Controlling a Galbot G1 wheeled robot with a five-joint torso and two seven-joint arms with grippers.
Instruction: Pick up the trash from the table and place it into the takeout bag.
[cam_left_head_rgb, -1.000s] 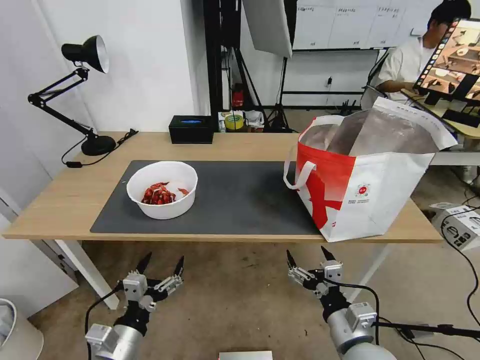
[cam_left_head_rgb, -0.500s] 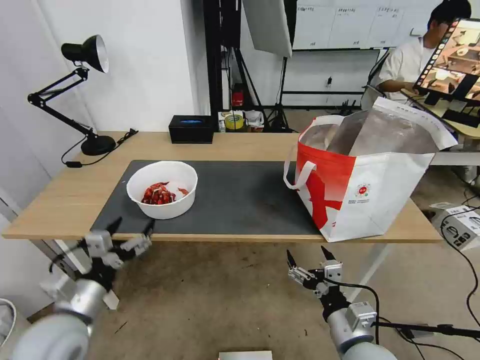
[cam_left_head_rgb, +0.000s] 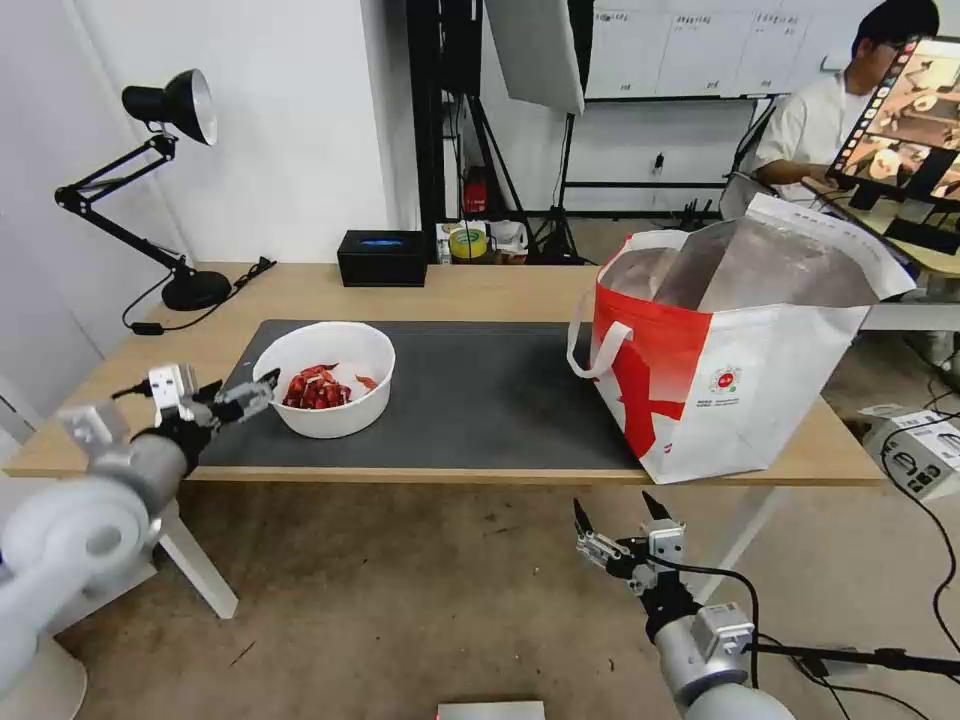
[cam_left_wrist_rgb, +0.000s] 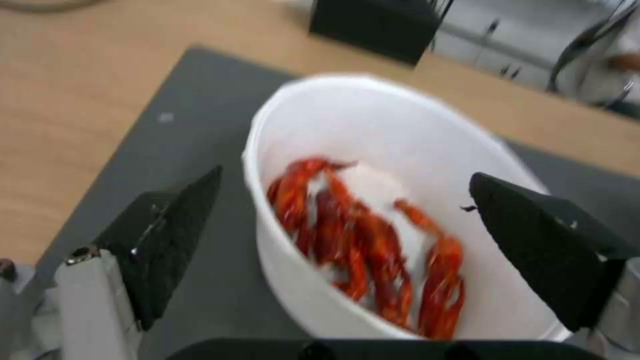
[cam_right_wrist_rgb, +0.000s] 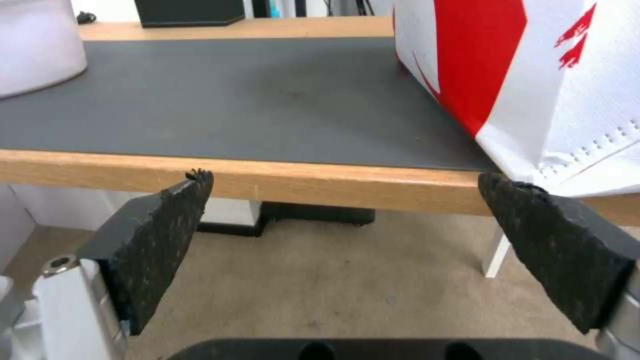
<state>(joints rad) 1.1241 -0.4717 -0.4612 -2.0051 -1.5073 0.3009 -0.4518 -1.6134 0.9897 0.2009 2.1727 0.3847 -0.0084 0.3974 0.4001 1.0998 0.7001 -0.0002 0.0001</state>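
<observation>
The trash I see is a white round bowl (cam_left_head_rgb: 325, 378) (cam_left_wrist_rgb: 427, 150) with red scraps (cam_left_wrist_rgb: 360, 240), standing on the left part of the dark grey mat (cam_left_head_rgb: 470, 390) on the table (cam_left_head_rgb: 120, 395). My left gripper (cam_left_head_rgb: 245, 385) (cam_left_wrist_rgb: 347, 174) is open above table height, just left of the bowl. One fingertip nearly touches the rim, and the near rim lies between the fingers (cam_left_wrist_rgb: 170, 240). The red-and-white takeout bag (cam_left_head_rgb: 740, 360) (cam_right_wrist_rgb: 533, 75) stands open at the table's right end. My right gripper (cam_left_head_rgb: 613, 505) (cam_right_wrist_rgb: 345, 176) hangs open below the table's front edge.
A black tissue box (cam_left_head_rgb: 382, 257) and a black desk lamp (cam_left_head_rgb: 170, 110) stand at the table's back. Light stands fill the room behind. A cardboard box (cam_left_head_rgb: 920, 450) lies on the floor at the right. Bare mat lies between bowl and bag.
My left arm has swung out to the left and up from below the table, and its open gripper now sits at the bowl's left side. The right arm has stayed still.
</observation>
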